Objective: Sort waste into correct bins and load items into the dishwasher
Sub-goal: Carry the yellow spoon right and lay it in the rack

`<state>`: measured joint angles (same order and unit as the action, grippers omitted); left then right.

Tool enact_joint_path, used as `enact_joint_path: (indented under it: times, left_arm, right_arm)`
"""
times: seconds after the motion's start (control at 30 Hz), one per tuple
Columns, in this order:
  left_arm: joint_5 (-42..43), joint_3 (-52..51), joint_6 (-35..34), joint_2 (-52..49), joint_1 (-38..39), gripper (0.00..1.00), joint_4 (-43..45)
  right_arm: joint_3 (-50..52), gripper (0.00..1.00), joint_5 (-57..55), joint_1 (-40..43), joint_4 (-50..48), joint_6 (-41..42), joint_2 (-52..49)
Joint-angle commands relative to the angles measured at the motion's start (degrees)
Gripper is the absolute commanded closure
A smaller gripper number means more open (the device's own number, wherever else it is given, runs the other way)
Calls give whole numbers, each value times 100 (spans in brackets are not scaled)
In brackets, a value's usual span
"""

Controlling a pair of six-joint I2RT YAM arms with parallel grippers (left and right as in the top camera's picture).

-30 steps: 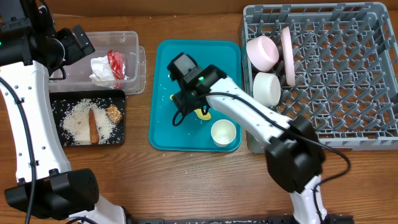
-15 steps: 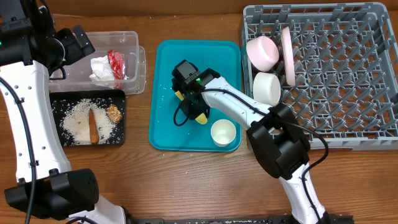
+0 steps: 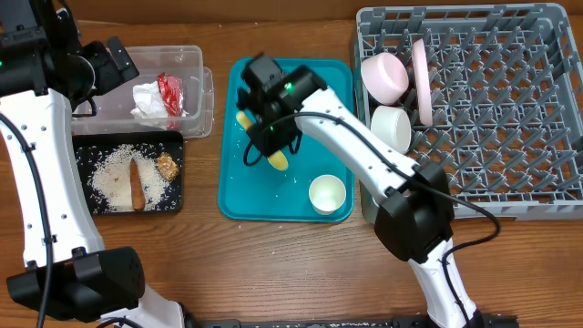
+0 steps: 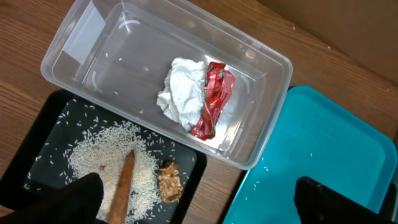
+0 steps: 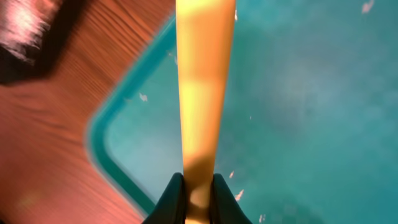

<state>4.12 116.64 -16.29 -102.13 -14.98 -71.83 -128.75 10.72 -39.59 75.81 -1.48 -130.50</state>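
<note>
My right gripper (image 3: 262,138) is shut on the yellow spoon (image 3: 277,161) and holds it above the teal tray (image 3: 235,202). In the right wrist view the spoon (image 5: 202,93) runs straight out from the pinching fingertips (image 5: 174,196). A white cup (image 3: 327,193) stands on the tray's near right. My left gripper (image 4: 199,208) hangs wide open and empty above the clear tub (image 4: 93,37) and the black tray (image 4: 43,143). The tub holds a napkin (image 4: 180,93) and a red wrapper (image 4: 211,99). Rice (image 4: 99,152), a carrot stick (image 4: 124,186) and a brown lump (image 4: 168,183) lie on the black tray.
The grey dish rack (image 3: 510,109) fills the right side. At its left edge it holds a pink bowl (image 3: 384,76), a white bowl (image 3: 392,129) and a plate (image 3: 422,82) on edge. Stray rice grains dot the teal tray.
My right gripper closed on the yellow spoon, lifted it and carried it toward the tray's far left. The left arm has not moved.
</note>
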Motion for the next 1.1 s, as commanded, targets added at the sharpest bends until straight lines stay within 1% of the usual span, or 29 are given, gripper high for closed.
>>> enact_joint_path:
  times: [0.0, 0.03, 0.07, 0.2, 0.27, 0.37, 0.47, 0.53, 0.57, 0.67, 0.77, 0.83, 0.87, 0.97, 1.07]
  left_arm:
    - [-7, 83, 90, 57, 39, 0, 7]
    - [-4, 83, 90, 57, 39, 0, 7]
    - [-4, 83, 90, 57, 39, 0, 7]
    - [-7, 83, 90, 57, 39, 0, 7]
    - [-4, 83, 90, 57, 39, 0, 7]
    - [-7, 83, 90, 57, 39, 0, 7]
    - [-4, 83, 90, 57, 39, 0, 7]
    - [-7, 83, 90, 57, 39, 0, 7]
    - [-4, 83, 90, 57, 39, 0, 7]
    - [-4, 83, 90, 57, 39, 0, 7]
    - [-4, 83, 90, 57, 39, 0, 7]
    - [-4, 83, 90, 57, 39, 0, 7]
    - [-4, 83, 90, 57, 39, 0, 7]
    - [-4, 83, 90, 57, 39, 0, 7]
    - [-4, 83, 90, 57, 39, 0, 7]
  right_arm:
    - [-1147, 96, 101, 297, 573, 754, 520]
    - [-1574, 96, 131, 529, 890, 992, 695]
    - [-1781, 96, 149, 695, 1049, 1091, 822]
    - [-2286, 96, 140, 1563, 1556, 1405, 1475]
    - [-2312, 96, 20, 2468, 1926, 1904, 2017]
    - [-2227, 96, 39, 3626, 2124, 2245, 2315]
    - [-2035, 96, 96, 4376, 2124, 2420, 2315]
    - [-1606, 96, 92, 4747, 2122, 2485, 2312]
    - [-1440, 96, 72, 4817, 2122, 2522, 2312]
    - [-527, 96, -109, 4962, 2061, 2653, 2312]
    - [938, 96, -166, 4975, 1692, 3320, 2312]
    - [1663, 96, -166, 4966, 1423, 3729, 2312]
    - [2157, 96, -166, 4962, 1261, 4059, 2312]
    - [3010, 96, -142, 4962, 968, 4601, 2312]
    - [3248, 96, -9, 4962, 881, 4690, 2312]
